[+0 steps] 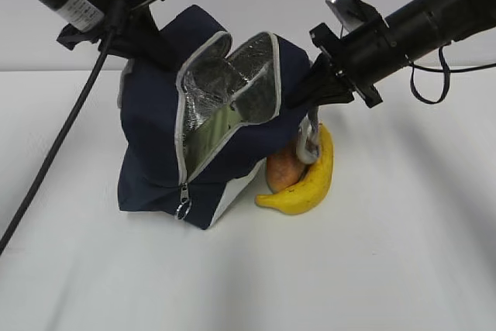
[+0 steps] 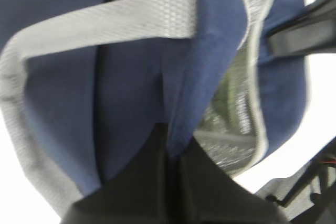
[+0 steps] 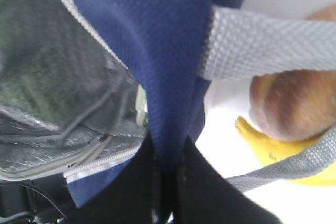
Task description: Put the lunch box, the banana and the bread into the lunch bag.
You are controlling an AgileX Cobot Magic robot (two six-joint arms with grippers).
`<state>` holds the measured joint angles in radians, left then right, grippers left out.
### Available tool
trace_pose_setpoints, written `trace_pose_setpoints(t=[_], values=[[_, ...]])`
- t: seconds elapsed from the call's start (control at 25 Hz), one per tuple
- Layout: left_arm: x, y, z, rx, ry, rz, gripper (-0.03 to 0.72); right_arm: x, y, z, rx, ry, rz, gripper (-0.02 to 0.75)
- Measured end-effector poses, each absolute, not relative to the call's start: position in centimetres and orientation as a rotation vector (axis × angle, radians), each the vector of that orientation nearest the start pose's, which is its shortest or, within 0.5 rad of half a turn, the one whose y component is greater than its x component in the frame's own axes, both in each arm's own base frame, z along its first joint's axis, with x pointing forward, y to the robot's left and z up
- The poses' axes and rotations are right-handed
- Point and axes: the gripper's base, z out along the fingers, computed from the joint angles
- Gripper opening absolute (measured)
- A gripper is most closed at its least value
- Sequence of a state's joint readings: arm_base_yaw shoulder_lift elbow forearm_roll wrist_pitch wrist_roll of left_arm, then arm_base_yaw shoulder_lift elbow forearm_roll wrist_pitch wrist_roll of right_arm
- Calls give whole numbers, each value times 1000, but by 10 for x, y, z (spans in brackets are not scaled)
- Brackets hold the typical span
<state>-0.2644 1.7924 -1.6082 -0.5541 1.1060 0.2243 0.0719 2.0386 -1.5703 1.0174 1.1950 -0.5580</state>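
The navy lunch bag (image 1: 155,153) stands on the white table with its zipper open and the silver lining (image 1: 225,91) showing. A sage-green shape, apparently the lunch box (image 1: 208,133), shows inside the opening. My left gripper (image 1: 147,32) is shut on the bag's navy fabric (image 2: 176,129) at its upper left. My right gripper (image 1: 306,87) is shut on the bag's navy fabric (image 3: 168,140) at its upper right. The bread (image 1: 283,168) and the yellow banana (image 1: 310,180) lie on the table against the bag's right side, also in the right wrist view: bread (image 3: 294,103), banana (image 3: 273,150).
A grey strap handle (image 1: 310,141) hangs over the bread. The metal ring pull (image 1: 184,208) hangs at the bag's lower front. White table (image 1: 387,269) lies all round the bag.
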Motion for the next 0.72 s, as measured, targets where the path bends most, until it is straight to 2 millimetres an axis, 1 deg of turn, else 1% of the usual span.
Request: trace_pose_setpoints(t=[0.12,0.16,0.24,0.28,0.36,0.4,0.48,0.6,0.72], values=[[361,-136,312,411,2708,-666,0,417,105,245,-338,2604,1229,1],[361,-135,311,397,2724,-643,0,416,112,248,-367,2612,1220,1],[361,-132,309,365,2744,-608,0,416,119,254,-419,2619,1164,1],[361,-131,309,347,2754,-595,0,414,129,257,-456,2621,1157,1],[361,-130,308,323,2772,-579,0,413,139,263,-519,2623,1106,1],[361,-130,306,313,2788,-578,0,414,138,265,-535,2621,1077,1],[362,-130,301,301,2820,-580,0,412,146,267,-562,2631,1047,1],[364,-135,292,299,2846,-579,0,413,146,267,-569,2644,1006,1],[366,-138,292,283,2825,-581,0,413,143,264,-586,2667,950,1]])
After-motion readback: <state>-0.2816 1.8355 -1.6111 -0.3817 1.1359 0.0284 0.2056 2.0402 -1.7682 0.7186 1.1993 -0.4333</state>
